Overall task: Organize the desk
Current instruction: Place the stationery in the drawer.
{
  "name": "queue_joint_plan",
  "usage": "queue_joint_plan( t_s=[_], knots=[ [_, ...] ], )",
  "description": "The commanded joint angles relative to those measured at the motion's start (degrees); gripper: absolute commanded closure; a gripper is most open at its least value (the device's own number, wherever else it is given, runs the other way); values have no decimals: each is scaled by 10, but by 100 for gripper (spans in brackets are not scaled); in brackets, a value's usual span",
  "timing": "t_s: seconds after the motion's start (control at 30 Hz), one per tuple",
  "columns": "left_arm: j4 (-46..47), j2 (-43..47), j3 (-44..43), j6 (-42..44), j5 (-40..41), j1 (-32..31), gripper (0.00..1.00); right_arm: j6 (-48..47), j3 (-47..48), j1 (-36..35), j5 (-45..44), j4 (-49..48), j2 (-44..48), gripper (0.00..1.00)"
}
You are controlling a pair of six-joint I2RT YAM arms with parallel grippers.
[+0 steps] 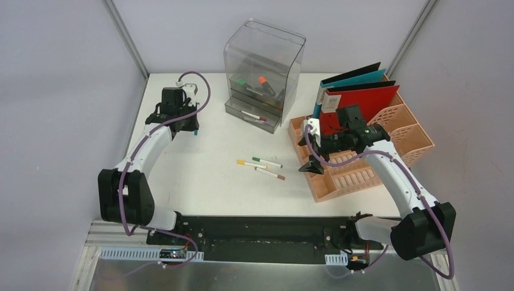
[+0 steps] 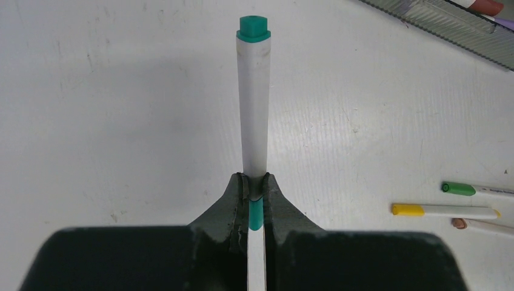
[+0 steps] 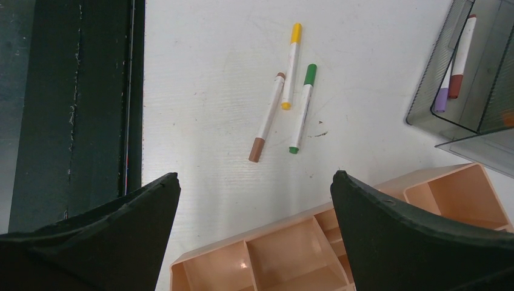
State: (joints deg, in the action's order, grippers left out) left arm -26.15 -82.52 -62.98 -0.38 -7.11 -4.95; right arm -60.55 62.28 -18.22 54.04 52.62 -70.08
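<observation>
The white desk [image 1: 200, 182] carries three loose markers near its middle: yellow [image 1: 250, 164], green [image 1: 267, 161] and brown [image 1: 271, 174]. My left gripper [image 2: 254, 182] is shut on a white marker with teal ends [image 2: 254, 103], which points away from the wrist well above the desk [image 2: 121, 121]. Seen from above, this gripper [image 1: 182, 124] is at the far left of the desk. My right gripper [image 3: 251, 176] is open and holds nothing. It hovers over the near left corner of the peach rack [image 3: 291, 248], right of the loose markers [image 3: 291, 65].
A clear grey drawer box [image 1: 262, 73] stands at the back centre with markers in its open bottom drawer [image 3: 454, 73]. The peach lattice rack [image 1: 363, 176] at the right holds teal and red binders [image 1: 363, 100]. Grey walls close in both sides.
</observation>
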Motion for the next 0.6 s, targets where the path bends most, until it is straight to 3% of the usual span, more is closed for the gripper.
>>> queue_joint_plan(
  t_s=[0.0, 0.23, 0.57],
  knots=[
    [84, 68, 43, -17, 46, -6, 100, -13, 18, 4, 15, -9, 9, 1],
    [167, 134, 116, -51, 87, -6, 100, -13, 18, 5, 16, -9, 8, 1],
    [196, 149, 133, -57, 32, -6, 100, -13, 18, 6, 16, -9, 9, 1]
  ],
)
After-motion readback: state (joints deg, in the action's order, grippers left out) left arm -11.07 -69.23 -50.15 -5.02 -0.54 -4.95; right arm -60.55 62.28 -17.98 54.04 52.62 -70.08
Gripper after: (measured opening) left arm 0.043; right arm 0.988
